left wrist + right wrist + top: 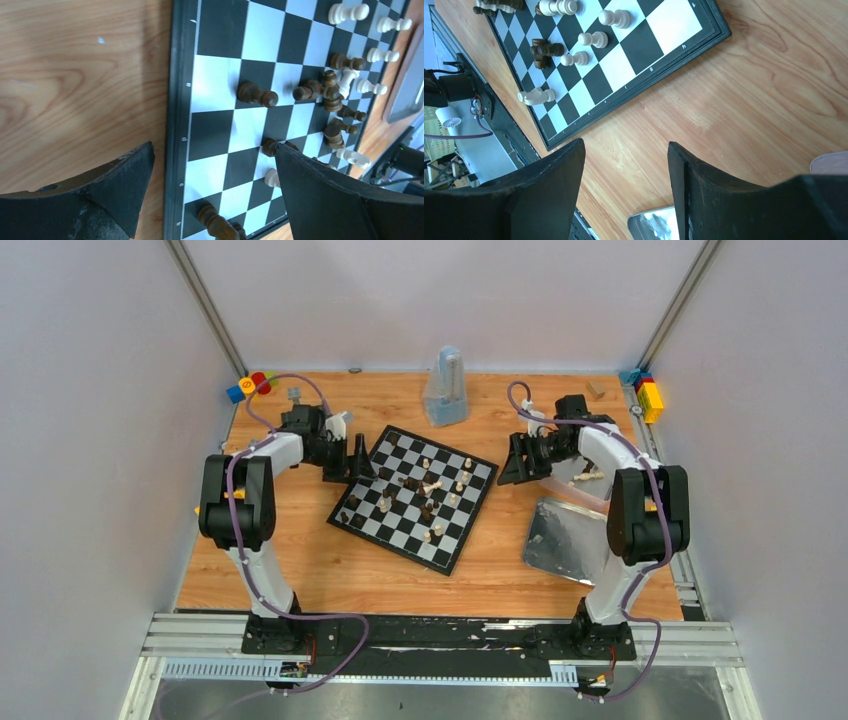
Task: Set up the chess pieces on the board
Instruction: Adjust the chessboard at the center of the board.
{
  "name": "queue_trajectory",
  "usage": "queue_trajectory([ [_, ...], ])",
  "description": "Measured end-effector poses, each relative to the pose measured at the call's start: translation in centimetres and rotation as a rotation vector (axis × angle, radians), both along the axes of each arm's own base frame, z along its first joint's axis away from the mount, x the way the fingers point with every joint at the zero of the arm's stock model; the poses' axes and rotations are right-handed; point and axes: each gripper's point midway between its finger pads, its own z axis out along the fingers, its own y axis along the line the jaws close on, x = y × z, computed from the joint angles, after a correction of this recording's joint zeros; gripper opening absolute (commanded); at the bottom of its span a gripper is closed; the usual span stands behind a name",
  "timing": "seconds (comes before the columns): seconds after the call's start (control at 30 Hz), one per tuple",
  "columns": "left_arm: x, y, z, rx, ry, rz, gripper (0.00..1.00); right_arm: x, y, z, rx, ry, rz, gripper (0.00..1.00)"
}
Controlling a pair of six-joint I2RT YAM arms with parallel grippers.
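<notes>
Chess pieces (425, 495), turned dark-brown and cream figures, stand clustered mid-board on the flat black-and-white checked board (455, 543), set askew on the wood-grain table (300, 570). The left gripper (214, 147) straddles its left edge, black jaws spread and empty. The right gripper (626, 144), likewise released, hovers off its right corner beside a shiny metal tray (565, 540).

White letters f, g, h, on the board (669, 60) border (others blurred)
</notes>
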Motion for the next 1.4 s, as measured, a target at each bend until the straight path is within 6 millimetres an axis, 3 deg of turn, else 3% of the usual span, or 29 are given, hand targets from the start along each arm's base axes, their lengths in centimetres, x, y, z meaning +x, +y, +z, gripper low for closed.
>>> queue_trajectory([
  [0.27,-2.3,-2.0,0.2,-0.089,0.039,-0.065,1.0,-0.8,-0.7,0.9,-0.046,-0.022,0.012,0.63],
  [0.63,-9.8,-5.7,0.3,-0.133,0.154,-0.254,1.0,-0.8,-1.6,1.0,-0.106,-0.027,0.017,0.63],
  [0.83,-12.6,-5.9,0.5,-0.12,0.195,-0.314,1.0,-0.3,-2.0,1.3,-0.132,-0.048,0.019,0.63],
  [1.2,-12.4,-4.7,1.1,-0.031,0.14,-0.295,1.0,0.2,-2.0,0.6,-0.182,-0.059,0.018,0.62],
  [1.4,-11.3,-4.3,1.4,0.011,0.078,-0.28,1.0,0.1,-1.7,-1.8,-0.201,-0.011,0.037,0.62],
])
